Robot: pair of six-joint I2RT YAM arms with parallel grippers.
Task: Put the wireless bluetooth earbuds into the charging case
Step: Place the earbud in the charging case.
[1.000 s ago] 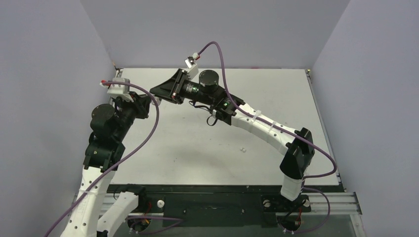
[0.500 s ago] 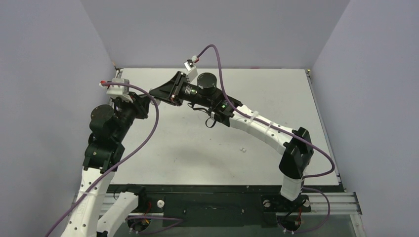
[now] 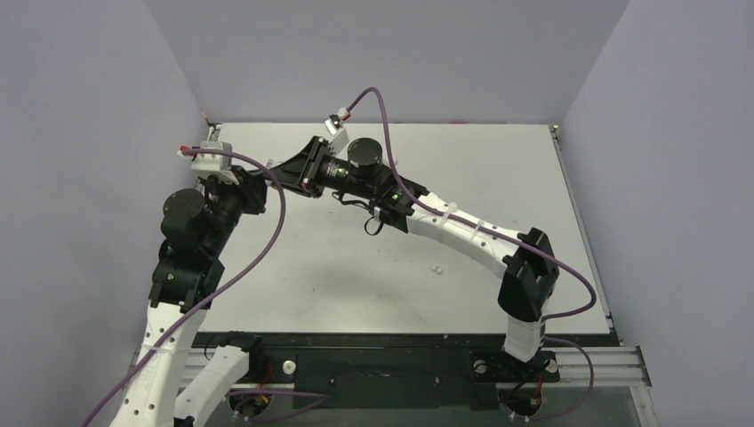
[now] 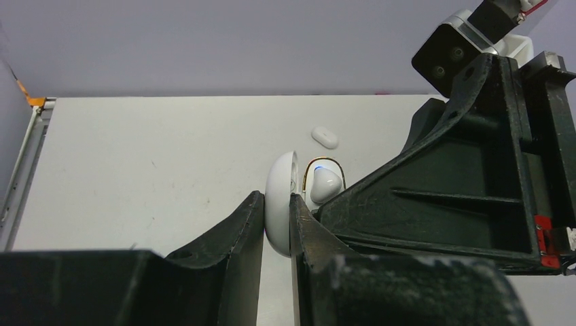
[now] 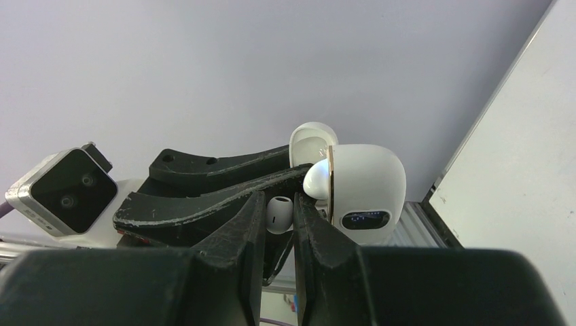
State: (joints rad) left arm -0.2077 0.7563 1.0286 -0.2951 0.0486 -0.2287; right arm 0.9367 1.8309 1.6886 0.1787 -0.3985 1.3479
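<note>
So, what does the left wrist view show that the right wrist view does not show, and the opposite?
Only the left wrist view: a closed white case lying alone on the table.
Only the right wrist view: an earbud pinched in the right gripper, and a small display on the front of the charging case.
Both: the open case held by its lid in the left gripper, with a second earbud sitting at its socket.

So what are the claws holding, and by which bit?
The left claw pinches the charging case by its open lid. The right claw pinches one earbud between its fingertips.
</note>
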